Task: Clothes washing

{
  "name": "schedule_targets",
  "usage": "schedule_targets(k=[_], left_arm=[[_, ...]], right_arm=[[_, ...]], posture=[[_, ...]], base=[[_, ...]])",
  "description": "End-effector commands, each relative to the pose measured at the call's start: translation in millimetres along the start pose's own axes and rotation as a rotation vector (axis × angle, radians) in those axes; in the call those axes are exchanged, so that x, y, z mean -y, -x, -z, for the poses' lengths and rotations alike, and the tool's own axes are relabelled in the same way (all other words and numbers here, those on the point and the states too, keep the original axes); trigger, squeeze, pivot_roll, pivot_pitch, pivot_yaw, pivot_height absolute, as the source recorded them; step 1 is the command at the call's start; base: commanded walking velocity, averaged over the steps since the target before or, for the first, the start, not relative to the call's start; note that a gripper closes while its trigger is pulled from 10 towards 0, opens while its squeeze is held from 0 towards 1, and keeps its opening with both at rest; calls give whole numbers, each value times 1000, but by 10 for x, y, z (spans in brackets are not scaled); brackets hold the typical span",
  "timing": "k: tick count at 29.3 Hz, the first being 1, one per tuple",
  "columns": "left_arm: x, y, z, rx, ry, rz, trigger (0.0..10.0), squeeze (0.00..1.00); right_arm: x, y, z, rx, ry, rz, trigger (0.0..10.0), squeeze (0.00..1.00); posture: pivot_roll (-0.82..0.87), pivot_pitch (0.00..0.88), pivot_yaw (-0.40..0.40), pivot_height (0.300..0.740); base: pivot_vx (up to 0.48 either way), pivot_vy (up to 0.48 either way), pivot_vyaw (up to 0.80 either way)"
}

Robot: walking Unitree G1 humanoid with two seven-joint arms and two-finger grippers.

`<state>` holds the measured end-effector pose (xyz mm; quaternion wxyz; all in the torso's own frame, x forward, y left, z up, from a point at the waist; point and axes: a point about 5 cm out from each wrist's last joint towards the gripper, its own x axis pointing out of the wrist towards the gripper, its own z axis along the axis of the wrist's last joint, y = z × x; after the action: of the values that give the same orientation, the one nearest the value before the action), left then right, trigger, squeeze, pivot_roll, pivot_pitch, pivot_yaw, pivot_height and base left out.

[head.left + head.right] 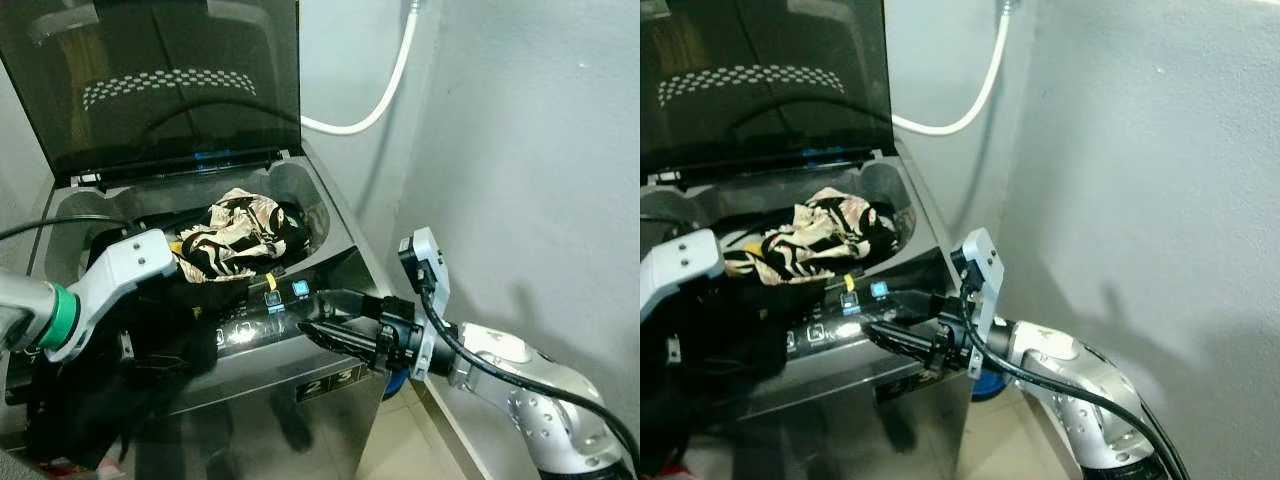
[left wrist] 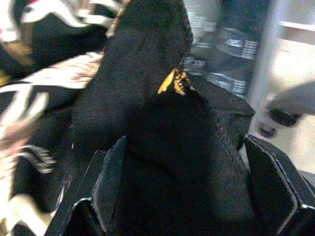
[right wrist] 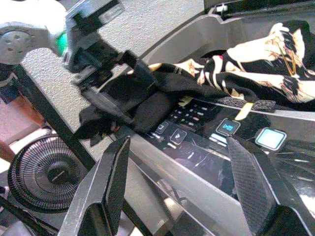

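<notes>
A top-loading washing machine (image 1: 300,380) stands with its dark lid (image 1: 160,80) raised. A black-and-cream patterned garment (image 1: 240,235) lies heaped in the drum opening. My left gripper (image 3: 135,96) is at the front left of the control panel (image 3: 197,120), open around a black garment (image 2: 162,147) that drapes over the panel's edge. The black cloth bulges between its two fingers (image 2: 106,187). My right gripper (image 1: 325,318) hovers open at the panel's front right corner, nothing between its fingers (image 3: 113,182).
A grey wall (image 1: 530,150) runs close along the machine's right side. A white hose (image 1: 385,90) curves down behind the lid. A black fan (image 3: 47,172) sits on the floor to the machine's left, and a blue object (image 1: 397,383) lies under my right arm.
</notes>
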<state>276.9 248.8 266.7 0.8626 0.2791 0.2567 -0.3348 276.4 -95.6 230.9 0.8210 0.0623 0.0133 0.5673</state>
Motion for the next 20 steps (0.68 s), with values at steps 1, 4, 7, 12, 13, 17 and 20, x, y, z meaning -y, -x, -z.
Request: schedule_targets(k=[1,4,7,12,13,17,20], left_arm=[[-40,-84,187,-94,70,-46,10000,0],[-48,-133,229,-103,102,-62,10000,0],[-42,-148,242,-106,110,-61,10000,0],[-81,-192,158,-44,151,-92,0,0],[-132,-195,101,-2,151,-128,0,0],[-228,-201,-3,83,156,-191,0,0],[-360,-205,-189,231,181,-251,0,0]], right_arm=[[-18,20,12,-8,10,0,10000,0],[-11,28,12,-12,13,2,10000,0],[-8,30,11,-13,15,3,10000,0],[8,56,9,-23,26,12,10000,0],[12,58,8,-23,27,13,10000,0],[21,60,4,-23,29,16,10000,0],[40,56,-4,-22,33,19,10000,0]], posture=[[54,61,71,740],[50,61,71,740],[49,61,72,740],[45,65,69,740],[45,64,68,740],[47,66,64,740],[49,67,60,740]], base=[[0,0,0],[0,0,0],[0,0,0],[0,0,0],[0,0,0],[0,0,0],[0,0,0]])
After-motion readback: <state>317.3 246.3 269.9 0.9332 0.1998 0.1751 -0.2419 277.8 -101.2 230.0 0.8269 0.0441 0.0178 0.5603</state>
